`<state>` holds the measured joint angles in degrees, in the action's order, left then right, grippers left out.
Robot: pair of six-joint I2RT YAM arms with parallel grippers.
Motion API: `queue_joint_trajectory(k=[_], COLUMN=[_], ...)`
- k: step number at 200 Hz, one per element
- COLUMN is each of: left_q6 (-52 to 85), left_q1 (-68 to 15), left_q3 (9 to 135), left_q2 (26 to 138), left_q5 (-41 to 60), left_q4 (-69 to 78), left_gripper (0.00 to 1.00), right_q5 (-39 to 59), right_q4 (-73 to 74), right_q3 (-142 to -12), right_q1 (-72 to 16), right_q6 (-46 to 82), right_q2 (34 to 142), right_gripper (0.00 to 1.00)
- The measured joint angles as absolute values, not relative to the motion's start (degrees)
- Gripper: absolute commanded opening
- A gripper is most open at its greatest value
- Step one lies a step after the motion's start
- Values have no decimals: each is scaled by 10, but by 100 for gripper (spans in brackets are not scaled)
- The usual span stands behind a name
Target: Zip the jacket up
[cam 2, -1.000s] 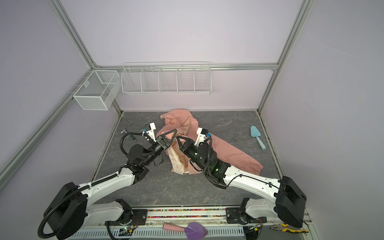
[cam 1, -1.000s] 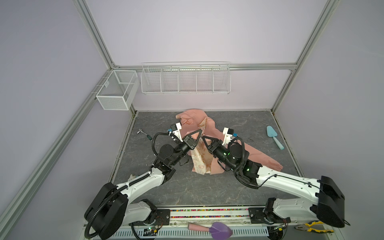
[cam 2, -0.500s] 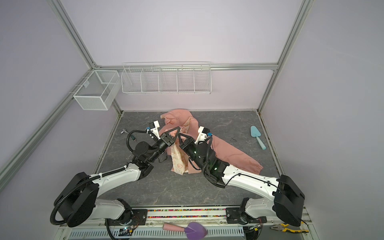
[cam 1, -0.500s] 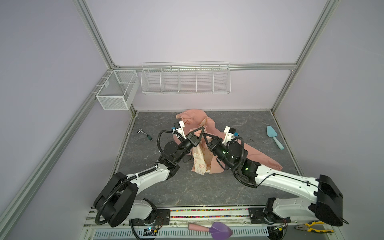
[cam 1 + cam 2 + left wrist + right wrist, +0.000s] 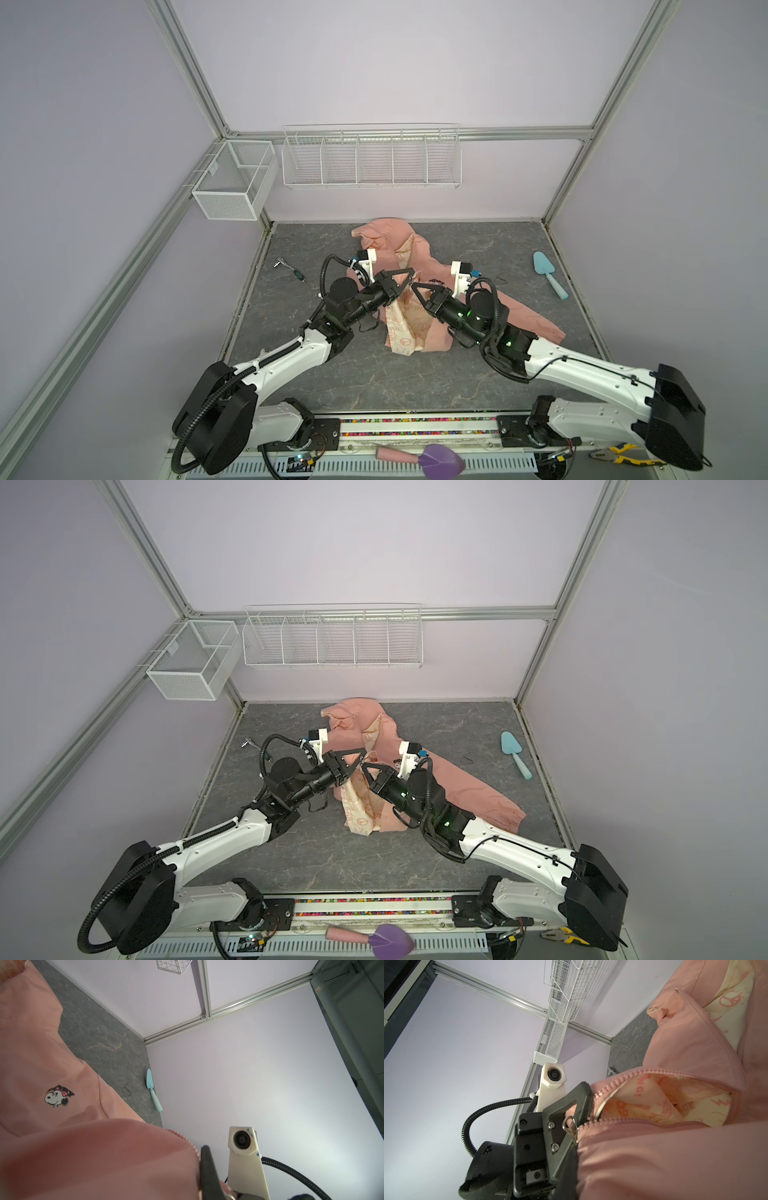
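The salmon-pink jacket (image 5: 419,336) lies crumpled mid-table, its front open and the cream patterned lining (image 5: 401,328) showing. My left gripper (image 5: 410,276) and right gripper (image 5: 414,286) meet tip to tip above it, each shut on a pink front edge lifted off the table. In the right wrist view the left gripper (image 5: 583,1103) pinches the zipper's end, with the metal pull (image 5: 569,1124) hanging beside its finger; the two toothed edges (image 5: 623,1079) stand apart. The left wrist view shows the cartoon chest badge (image 5: 58,1096) and one finger (image 5: 207,1169) pressed against the fabric.
A light blue trowel (image 5: 548,276) lies at the right edge of the table. A small metal tool (image 5: 289,269) lies at the left. Wire baskets (image 5: 370,160) (image 5: 232,183) hang on the back wall. A purple scoop (image 5: 432,457) and pliers (image 5: 619,455) lie on the front rail.
My left gripper has moved down a little, keeping its jacket edge at the right gripper's tips. The right gripper has moved down about as far.
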<state>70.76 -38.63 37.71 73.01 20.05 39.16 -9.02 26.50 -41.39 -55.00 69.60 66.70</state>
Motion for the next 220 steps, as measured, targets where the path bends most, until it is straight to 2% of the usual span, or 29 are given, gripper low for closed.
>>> queue_joint_trajectory(k=[74,133,220], left_q6=[770,780,837], left_q1=[-385,-386,-386], left_q3=[398,410,416], left_q2=[748,713,705], left_q5=[217,240,219], left_q4=[383,322,297], left_gripper=[0,0,0], right_q5=[-110,-76,-66], right_q4=[276,251,283], right_q3=[-402,-386,-387], right_q1=[-549,-538,-538], right_q6=[687,675,674], right_q2=[663,621,648], right_gripper=[6,6,6])
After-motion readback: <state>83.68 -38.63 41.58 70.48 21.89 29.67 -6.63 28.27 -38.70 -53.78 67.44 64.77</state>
